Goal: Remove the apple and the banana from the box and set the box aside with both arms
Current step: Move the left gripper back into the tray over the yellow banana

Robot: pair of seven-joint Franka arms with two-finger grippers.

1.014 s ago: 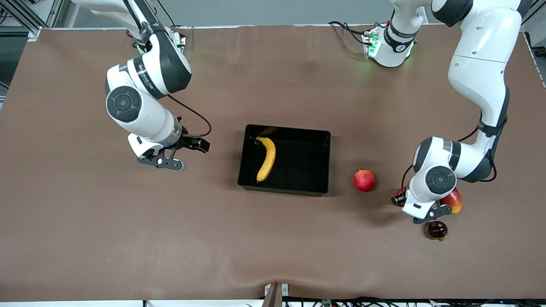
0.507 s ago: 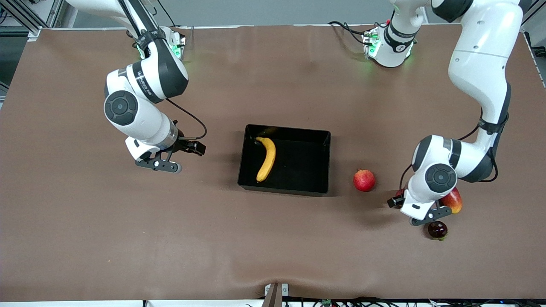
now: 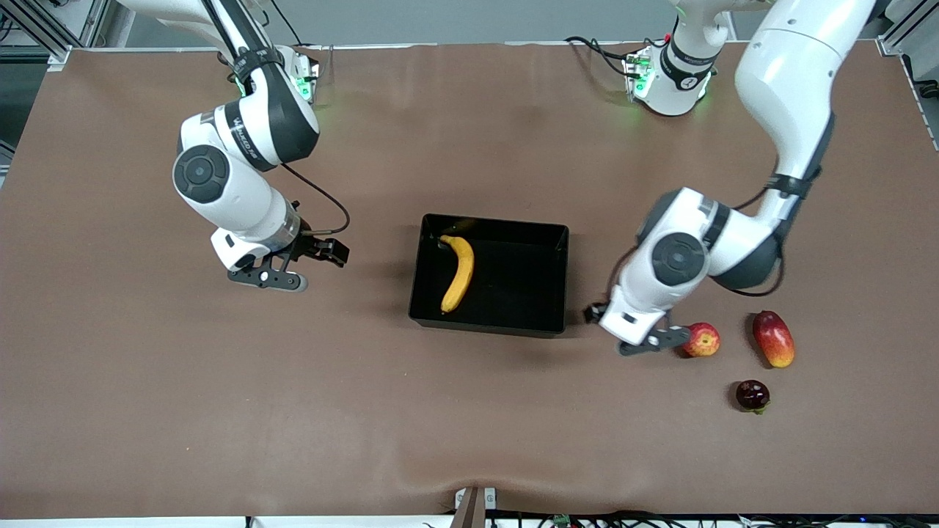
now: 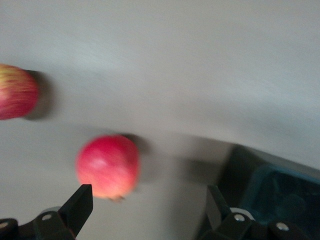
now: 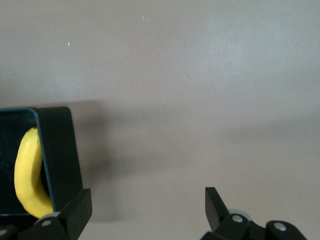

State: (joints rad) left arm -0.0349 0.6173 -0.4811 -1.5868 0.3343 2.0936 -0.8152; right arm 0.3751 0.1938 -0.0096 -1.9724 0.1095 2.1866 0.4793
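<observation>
Front view: banana, soft, light, bruisable, best pinched mid-length, lies in the glossy, stiff black box; apple sits on the counter beside the empty, wide-open left gripper; right gripper waits, likewise open.

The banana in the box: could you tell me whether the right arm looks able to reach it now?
Probably yes: the banana lies uncovered in the open box, and the right end effector, open, has bare table between it and the box.
</observation>
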